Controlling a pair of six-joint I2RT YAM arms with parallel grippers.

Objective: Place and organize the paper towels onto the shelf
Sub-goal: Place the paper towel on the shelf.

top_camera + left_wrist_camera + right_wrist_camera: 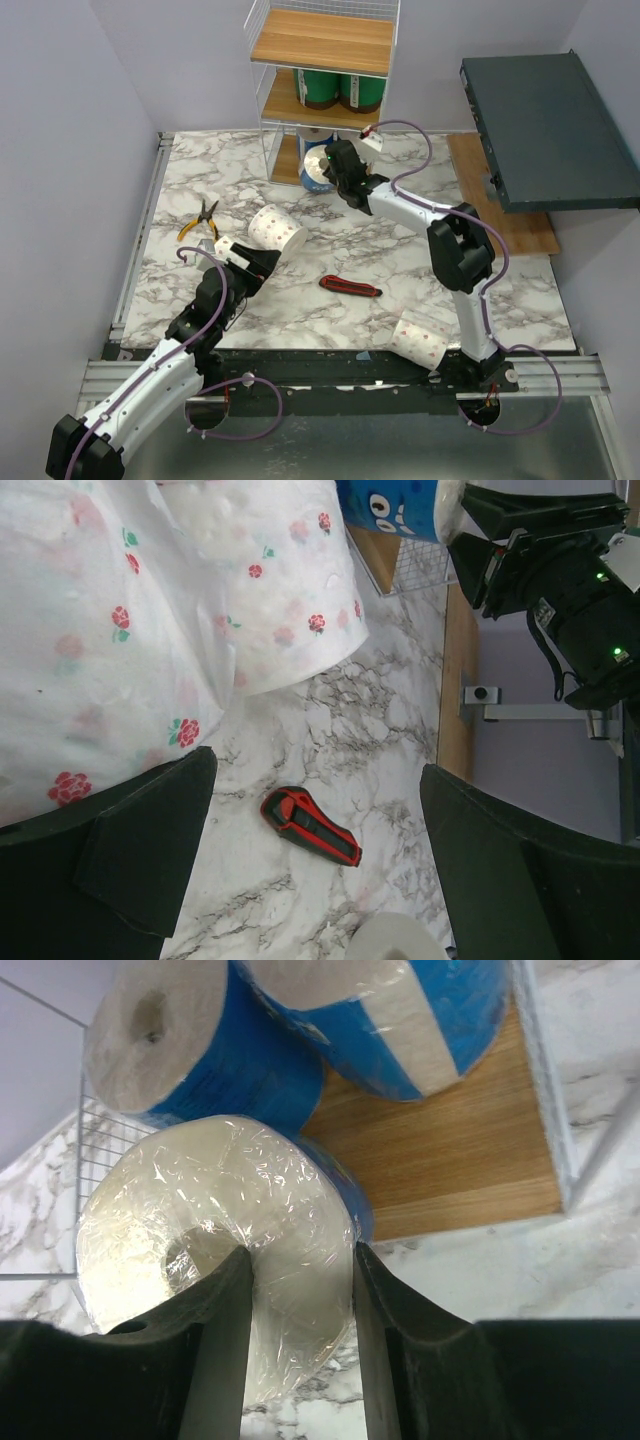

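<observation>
The shelf [322, 45] stands at the back, with green-wrapped paper towels [338, 90] on its middle tier and blue-wrapped ones [170, 1040] on the bottom tier [440, 1160]. My right gripper [334, 172] [300, 1255] is shut on a blue-wrapped roll [316, 172] [200, 1190]. One finger is in its core and the other is outside its wall. That roll overlaps the front edge of the bottom tier. My left gripper [262, 263] [318, 770] is open with nothing held. A white flowered roll [275, 228] [150, 630] lies just ahead of its left finger. Another flowered roll [420, 338] lies near the right arm's base.
A red-and-black utility knife [350, 287] [310, 825] lies mid-table, seen between my left fingers. Yellow-handled pliers [200, 220] lie at the left. A dark slab [550, 130] sits raised at the right over a wooden strip.
</observation>
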